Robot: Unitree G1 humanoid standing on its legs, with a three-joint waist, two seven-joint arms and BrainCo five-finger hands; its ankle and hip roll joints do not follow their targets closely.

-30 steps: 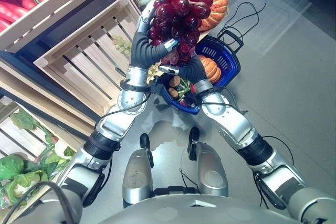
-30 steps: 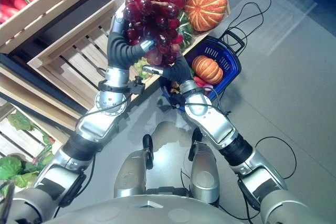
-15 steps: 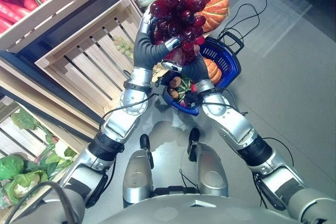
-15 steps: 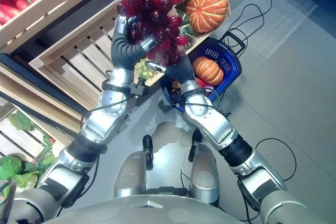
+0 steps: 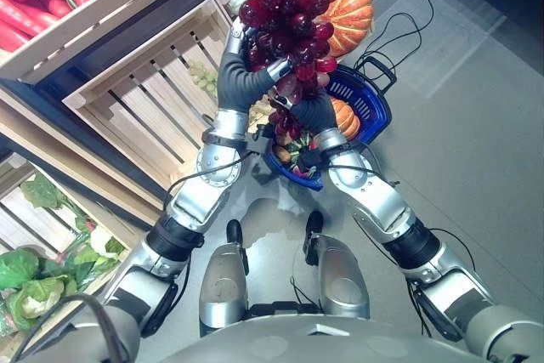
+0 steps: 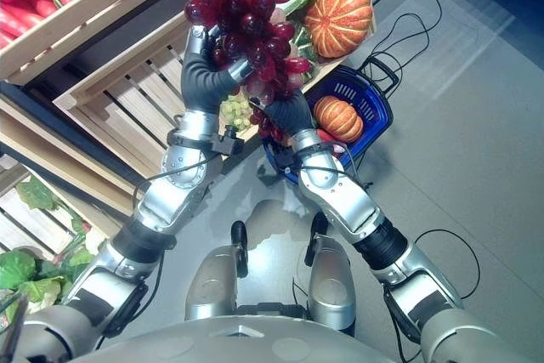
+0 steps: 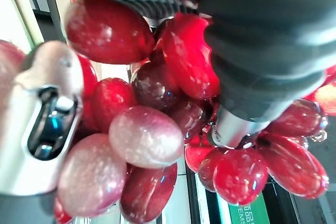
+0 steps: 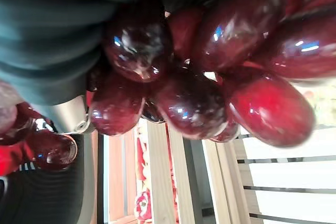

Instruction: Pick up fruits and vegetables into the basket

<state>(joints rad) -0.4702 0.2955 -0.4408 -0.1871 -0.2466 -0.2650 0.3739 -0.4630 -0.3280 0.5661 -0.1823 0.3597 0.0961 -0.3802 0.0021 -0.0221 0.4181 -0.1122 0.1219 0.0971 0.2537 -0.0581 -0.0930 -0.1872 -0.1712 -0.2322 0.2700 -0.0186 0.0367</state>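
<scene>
The bunch of grapes (image 5: 286, 6) is held high in front of the wooden crates, up and to the robot's left of the basket (image 5: 367, 104). Its long axis runs roughly vertical, with the fullest part at the top.

The left hand (image 5: 240, 74) grips the bunch from the left side, fingers curled into the cluster. The right hand (image 5: 308, 108) holds the lower end from beneath, fingers closed on the bottom grapes.

The basket stands on the floor below the bunch and slightly to the robot's right, just behind the right hand. It already contains a small pumpkin (image 5: 343, 113) and other produce.

The right hand is nearer the basket. The coming move therefore likely requires lowering the bunch down and rightward over the rim.
</scene>
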